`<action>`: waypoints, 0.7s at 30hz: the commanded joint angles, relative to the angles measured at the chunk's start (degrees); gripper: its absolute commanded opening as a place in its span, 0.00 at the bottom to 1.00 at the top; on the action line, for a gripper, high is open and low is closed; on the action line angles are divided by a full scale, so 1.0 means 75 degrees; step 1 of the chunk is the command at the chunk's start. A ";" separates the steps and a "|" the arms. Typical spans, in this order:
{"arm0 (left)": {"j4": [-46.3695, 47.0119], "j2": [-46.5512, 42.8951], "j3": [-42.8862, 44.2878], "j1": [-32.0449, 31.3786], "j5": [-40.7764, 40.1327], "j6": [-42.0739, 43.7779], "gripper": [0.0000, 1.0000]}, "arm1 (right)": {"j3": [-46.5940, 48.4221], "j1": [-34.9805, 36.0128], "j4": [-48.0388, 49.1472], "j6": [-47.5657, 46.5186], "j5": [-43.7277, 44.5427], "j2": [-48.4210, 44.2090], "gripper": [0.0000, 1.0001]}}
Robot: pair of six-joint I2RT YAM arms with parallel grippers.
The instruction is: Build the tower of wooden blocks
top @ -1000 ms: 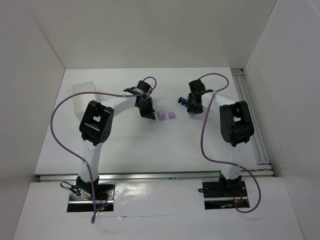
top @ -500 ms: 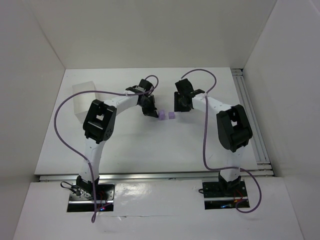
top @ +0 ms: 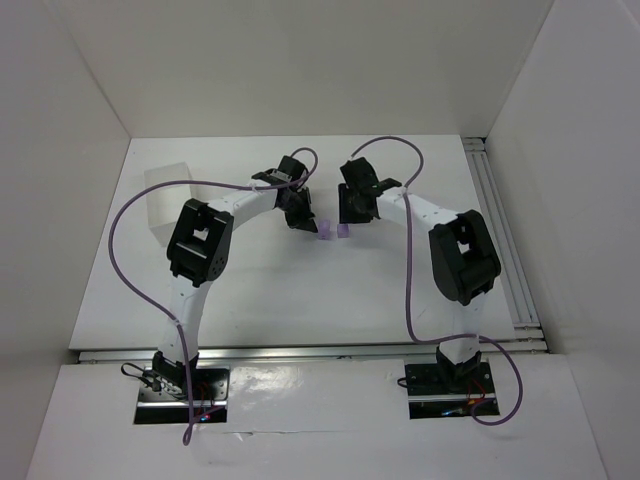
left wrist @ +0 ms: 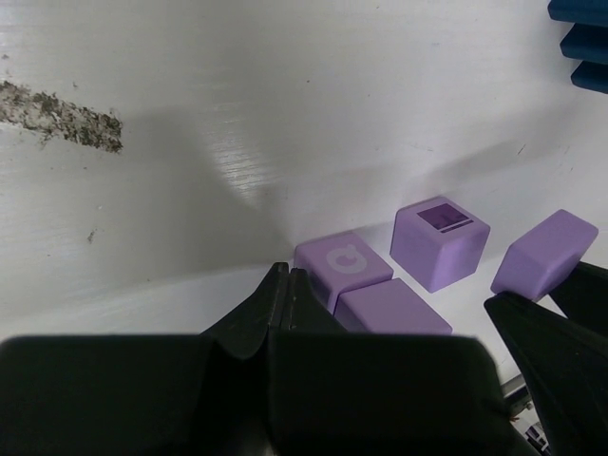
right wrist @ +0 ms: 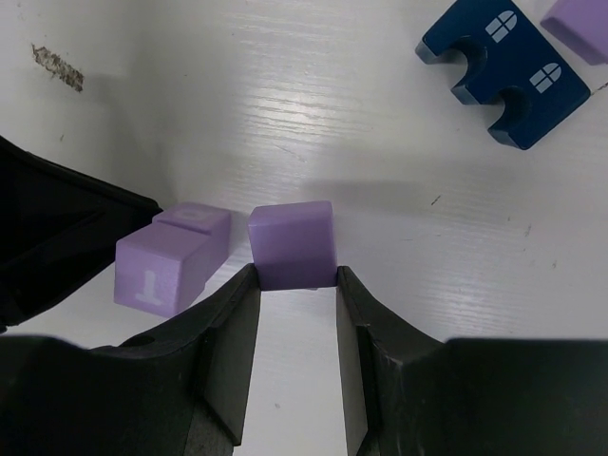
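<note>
Light purple cubes lie mid-table (top: 323,230). In the left wrist view two of them (left wrist: 342,266) sit side by side just past my left gripper (left wrist: 285,274), which is shut and empty. A third cube (left wrist: 440,242) with a square mark stands behind them. My right gripper (right wrist: 292,280) is shut on a plain light purple cube (right wrist: 292,244), fingertips pressed on both its sides, raised above the table. That cube also shows in the left wrist view (left wrist: 543,255). A dark blue arched block (right wrist: 503,66) lies beyond it. From above, my left gripper (top: 300,222) and right gripper (top: 345,220) face each other.
A translucent white box (top: 165,200) stands at the back left. A metal rail (top: 495,230) runs along the table's right side. White walls close in the back and sides. A scuff mark (left wrist: 66,114) is on the tabletop.
My right gripper has moved left from the dark blue blocks to the purple cubes and now grips one. My left gripper has edged slightly toward the cubes.
</note>
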 commanded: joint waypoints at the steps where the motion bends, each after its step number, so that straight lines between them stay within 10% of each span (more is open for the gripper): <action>1: -0.0004 0.0127 0.0251 -0.0034 0.0082 -0.0072 0.00 | 0.0241 0.0112 -0.0060 0.0116 0.0050 0.0024 0.35; 21: -0.0004 0.0058 0.0180 -0.0034 0.0082 -0.0002 0.00 | -0.0064 0.0252 -0.0131 0.0256 0.0050 0.0094 0.42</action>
